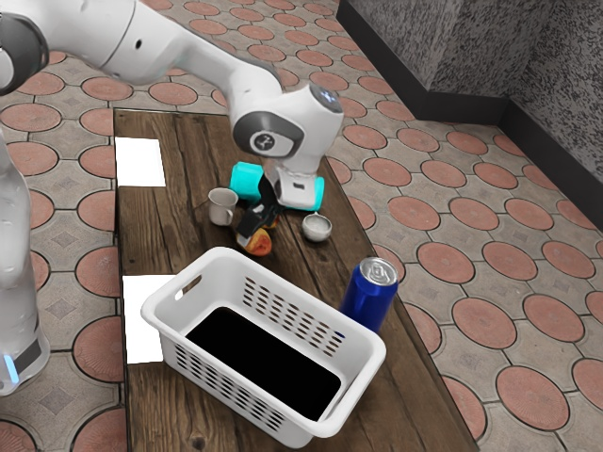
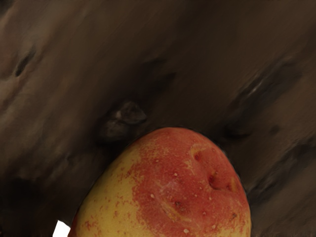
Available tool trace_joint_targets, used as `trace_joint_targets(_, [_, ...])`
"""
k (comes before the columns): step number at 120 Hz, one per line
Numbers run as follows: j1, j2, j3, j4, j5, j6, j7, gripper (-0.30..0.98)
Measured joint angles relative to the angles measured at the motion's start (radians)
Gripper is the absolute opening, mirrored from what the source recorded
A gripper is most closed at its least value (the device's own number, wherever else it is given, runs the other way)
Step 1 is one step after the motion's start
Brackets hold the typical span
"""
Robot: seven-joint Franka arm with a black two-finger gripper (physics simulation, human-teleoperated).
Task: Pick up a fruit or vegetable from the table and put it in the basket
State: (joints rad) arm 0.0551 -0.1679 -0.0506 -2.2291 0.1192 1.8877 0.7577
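Fruit right at the claw, outside the basket

The claw (image 1: pixel 252 236) is near the middle of the exterior view, pointing down over the table (image 1: pixel 184 226). The red-and-yellow fruit (image 1: pixel 259 246) lies right at its tip, partly hidden by it. In the wrist view the fruit looms large, close under the hand, with dark wood beyond it. Whether the claw stands wide or is closed on the fruit, I cannot tell.

The white basket (image 1: pixel 212 282) sits in the lower middle of the exterior frame, just below the fruit in that picture; its floor looks black. A blue can (image 1: pixel 366 303) stands just beside it, toward the frame's lower right. Near the claw are a pale mug (image 1: pixel 221 208) to the frame's left and a small white bowl (image 1: pixel 317 229) to its right.
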Motion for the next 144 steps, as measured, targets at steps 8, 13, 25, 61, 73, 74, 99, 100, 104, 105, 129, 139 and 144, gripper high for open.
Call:
trace_joint_targets(8, [0.0,0.005,0.0,-0.006,0.0,0.009,0.001,0.69])
trace_joint_targets(13, [0.0,0.008,0.0,-0.009,0.0,0.014,0.002,0.69])
trace_joint_targets(25, [0.0,0.012,0.0,-0.016,-0.001,0.025,0.003,0.69])
trace_joint_targets(61, [-0.001,0.015,0.0,-0.027,-0.002,0.054,-0.014,0.36])
trace_joint_targets(73, [0.0,0.008,-0.01,-0.002,0.005,0.059,-0.022,0.31])
trace_joint_targets(74, [0.0,0.007,-0.012,0.005,0.006,0.058,-0.023,0.31])
trace_joint_targets(99, [0.004,0.001,-0.144,0.356,0.051,-0.075,-0.046,0.38])
trace_joint_targets(100, [0.004,0.001,-0.155,0.368,0.052,-0.083,-0.048,0.38])
trace_joint_targets(104, [0.0,0.001,-0.198,0.403,0.053,-0.112,-0.059,0.37])
trace_joint_targets(105, [-0.001,0.001,-0.208,0.409,0.054,-0.118,-0.061,0.37])
trace_joint_targets(129, [-0.001,0.001,-0.354,0.44,-0.044,-0.257,-0.152,0.3])
trace_joint_targets(139, [0.0,0.004,-0.419,0.436,-0.09,-0.285,-0.188,0.27])
trace_joint_targets(144, [-0.001,0.006,-0.456,0.435,-0.109,-0.292,-0.206,0.27])
